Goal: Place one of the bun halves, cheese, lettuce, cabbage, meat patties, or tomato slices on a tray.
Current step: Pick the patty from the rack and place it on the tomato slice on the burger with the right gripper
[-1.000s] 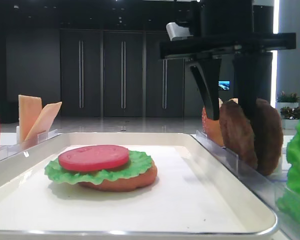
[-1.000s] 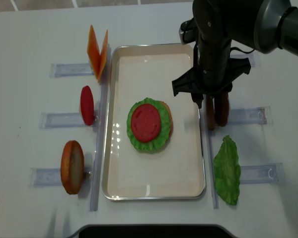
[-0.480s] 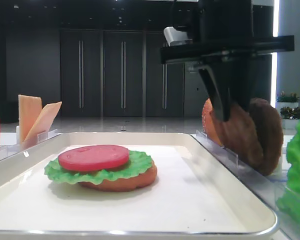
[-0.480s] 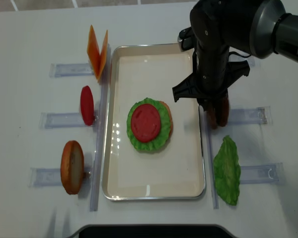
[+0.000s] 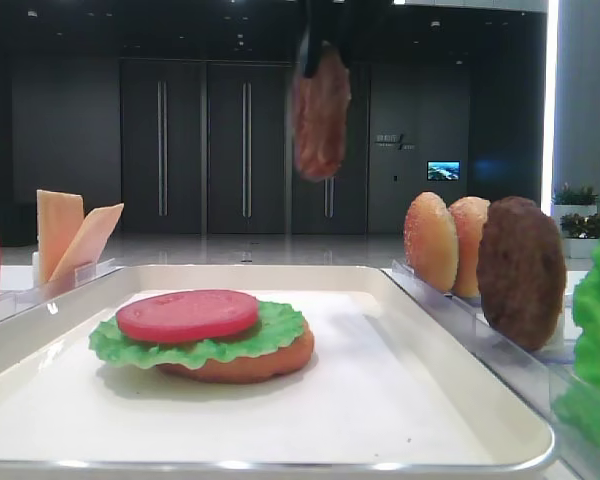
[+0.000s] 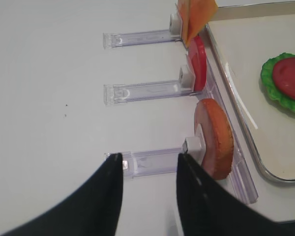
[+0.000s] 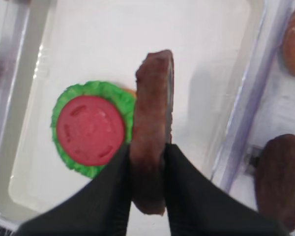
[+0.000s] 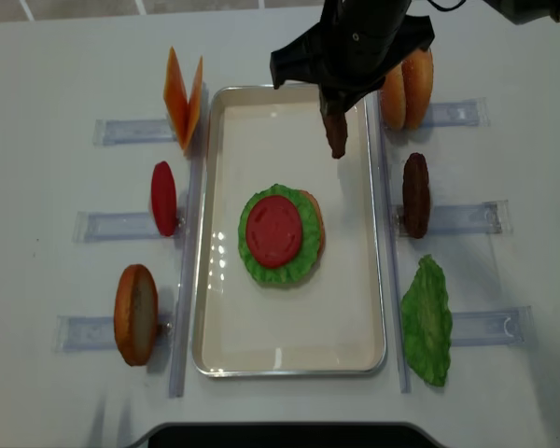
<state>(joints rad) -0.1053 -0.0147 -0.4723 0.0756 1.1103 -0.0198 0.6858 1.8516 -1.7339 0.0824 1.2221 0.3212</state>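
Note:
My right gripper [image 7: 147, 164] is shut on a dark brown meat patty [image 7: 152, 123], gripping it edge-on. The patty [image 8: 336, 133] hangs in the air over the far right part of the white tray [image 8: 289, 336], well above the floor [image 5: 320, 110]. On the tray lies a stack: a bun base [image 8: 315, 224], a lettuce leaf [image 8: 252, 257] and a tomato slice [image 8: 273, 229] on top. My left gripper [image 6: 150, 160] stands open over the bare table, beside the rack that holds a bun half [image 6: 216, 140].
A second patty [image 8: 414, 194] stands in the clear rack right of the tray, with two bun halves [image 8: 406, 89] behind it and a lettuce leaf [image 8: 427, 322] in front. Left of the tray stand cheese slices [image 8: 182, 93], a tomato slice [image 8: 163, 198] and a bun half [image 8: 136, 313].
My right gripper closed on one patty in the right rack, then lifted it up and to the left over the tray. The other patty stays in the rack.

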